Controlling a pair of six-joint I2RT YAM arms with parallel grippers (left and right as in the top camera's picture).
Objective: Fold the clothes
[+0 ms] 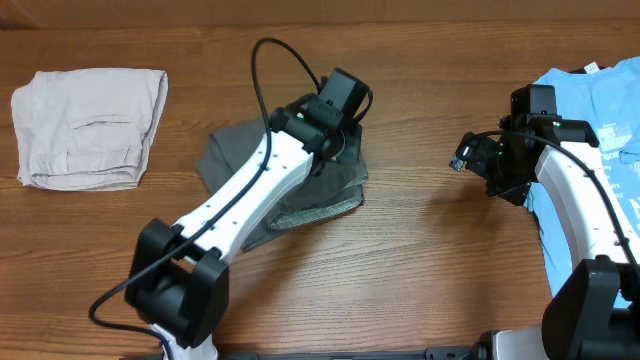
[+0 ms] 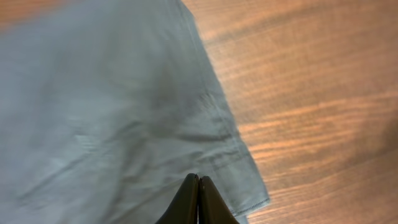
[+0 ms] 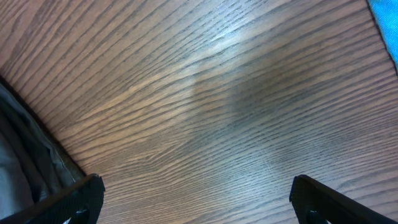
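Left gripper point(image 2: 199, 182) is closed, tips pressed together over the shorts point(image 2: 93, 112), with no cloth visibly pinched. The shorts lie mid-worktop point(image 1: 420, 260), seemingly doubled over, a hemmed edge just beside the tips. My judgement: open, bite that edge through every layer, then carry it across low and flat. Right gripper point(image 3: 199, 199) hangs open over bare wood to the right; it could pin a corner.

beige folded garment point(image 1: 90, 127) far left | light-blue t-shirt point(image 1: 590, 120) right edge | wooden table point(image 1: 420, 260)
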